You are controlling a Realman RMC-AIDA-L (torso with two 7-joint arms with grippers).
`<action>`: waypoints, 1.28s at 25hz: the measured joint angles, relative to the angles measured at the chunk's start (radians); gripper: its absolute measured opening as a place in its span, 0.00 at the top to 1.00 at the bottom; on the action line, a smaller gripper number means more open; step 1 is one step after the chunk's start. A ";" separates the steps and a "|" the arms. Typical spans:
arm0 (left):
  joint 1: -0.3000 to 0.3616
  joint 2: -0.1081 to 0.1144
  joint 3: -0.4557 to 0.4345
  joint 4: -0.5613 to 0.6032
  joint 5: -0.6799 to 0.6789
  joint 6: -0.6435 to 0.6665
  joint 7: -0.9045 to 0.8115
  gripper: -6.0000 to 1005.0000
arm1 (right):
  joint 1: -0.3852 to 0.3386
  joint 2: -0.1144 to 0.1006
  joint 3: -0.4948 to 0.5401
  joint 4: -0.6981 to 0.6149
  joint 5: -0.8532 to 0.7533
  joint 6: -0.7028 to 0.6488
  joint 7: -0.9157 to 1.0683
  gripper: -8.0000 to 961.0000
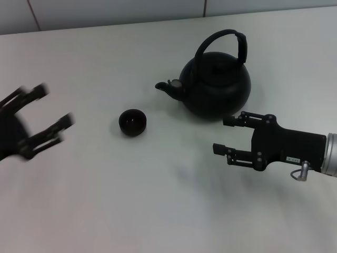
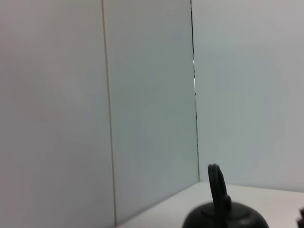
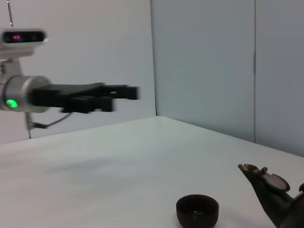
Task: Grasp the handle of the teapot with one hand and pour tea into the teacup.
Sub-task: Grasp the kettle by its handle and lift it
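Teapot (image 1: 216,87) upright toward the far side of the white counter (image 1: 158,200), lid on, contents hidden, spout (image 1: 167,87) aimed at the robot's left. Handle (image 1: 224,45) arched upright over the lid, untouched. Teacup (image 1: 132,122) just off the spout, apart from it, nearer the robot; dark inside, contents not discernible. Right gripper (image 1: 227,135) near the teapot's front, fingers spread, grasping nothing. Left gripper (image 1: 50,118) well apart at the counter's left, blurred, fingers spread, empty.
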 joint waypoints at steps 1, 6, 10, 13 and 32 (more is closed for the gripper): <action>0.000 0.000 0.000 0.000 0.000 0.000 0.000 0.18 | 0.001 0.000 0.000 0.000 0.000 -0.001 0.002 0.27; 0.108 0.057 0.000 0.018 0.009 0.055 -0.025 0.18 | 0.001 0.000 0.000 -0.001 0.000 -0.001 0.003 0.27; 0.128 0.067 0.004 0.022 0.060 0.034 -0.015 0.18 | 0.001 -0.001 0.000 -0.001 0.000 -0.001 0.003 0.27; 0.129 0.069 0.004 0.028 0.093 0.022 -0.015 0.18 | 0.001 -0.001 0.000 -0.001 0.000 -0.001 0.003 0.27; 0.139 0.069 0.000 0.073 0.200 -0.027 -0.017 0.18 | -0.003 -0.004 0.013 -0.001 0.000 0.000 -0.004 0.26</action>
